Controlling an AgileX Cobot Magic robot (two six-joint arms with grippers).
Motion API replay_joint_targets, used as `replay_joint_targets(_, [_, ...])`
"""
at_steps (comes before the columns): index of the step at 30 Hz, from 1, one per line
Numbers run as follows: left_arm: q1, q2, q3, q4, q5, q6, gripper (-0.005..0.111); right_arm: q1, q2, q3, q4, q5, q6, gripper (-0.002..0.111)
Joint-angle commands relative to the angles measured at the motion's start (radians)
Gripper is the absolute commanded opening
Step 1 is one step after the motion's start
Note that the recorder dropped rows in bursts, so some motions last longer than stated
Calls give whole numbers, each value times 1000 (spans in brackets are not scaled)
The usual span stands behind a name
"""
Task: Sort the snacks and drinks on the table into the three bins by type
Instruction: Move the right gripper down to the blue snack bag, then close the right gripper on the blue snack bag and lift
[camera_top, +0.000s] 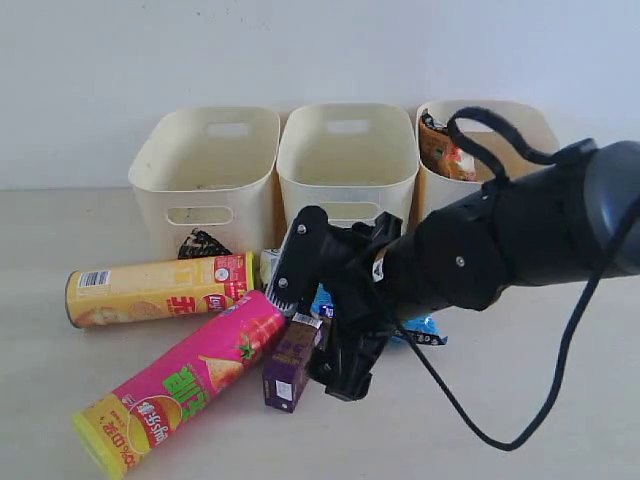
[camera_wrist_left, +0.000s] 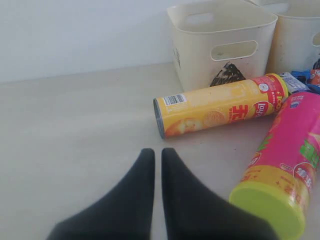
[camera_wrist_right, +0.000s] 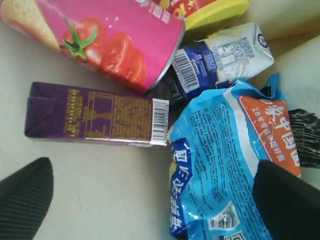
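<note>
My right gripper (camera_top: 316, 335) hangs open and low over the pile in front of the bins. In the right wrist view, the right gripper (camera_wrist_right: 155, 200) spans bare table and the edge of a blue foil packet (camera_wrist_right: 230, 165). Just beyond lie the dark purple carton (camera_wrist_right: 90, 112), the blue-and-white carton (camera_wrist_right: 220, 55) and the pink tube (camera_wrist_right: 100, 35). The yellow tube (camera_top: 160, 288) and pink tube (camera_top: 185, 385) lie on their sides on the left. My left gripper (camera_wrist_left: 157, 152) is shut and empty above bare table, short of the yellow tube (camera_wrist_left: 220, 105).
Three cream bins stand in a row at the back: left (camera_top: 205, 170), middle (camera_top: 345, 160), right (camera_top: 490, 140). An orange-white packet (camera_top: 445, 150) sits in the right bin. A dark packet (camera_top: 203, 244) leans against the left bin. The right arm's cable (camera_top: 470, 425) loops over the front table.
</note>
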Motion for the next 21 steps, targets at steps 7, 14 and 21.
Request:
replay_joint_targets(7, [3,-3,-3,-11,-7,-6,4,-48,106,-3,-110,-135,15,98])
replay_joint_targets(14, [3,-3,-3,-11,-7,-6,4,-94,149,-3,-82,-243,34,98])
replay_joint_targets(21, [3,-3,-3,-11,-7,-6,4,-138,201,-3,-82,-326,-4,98])
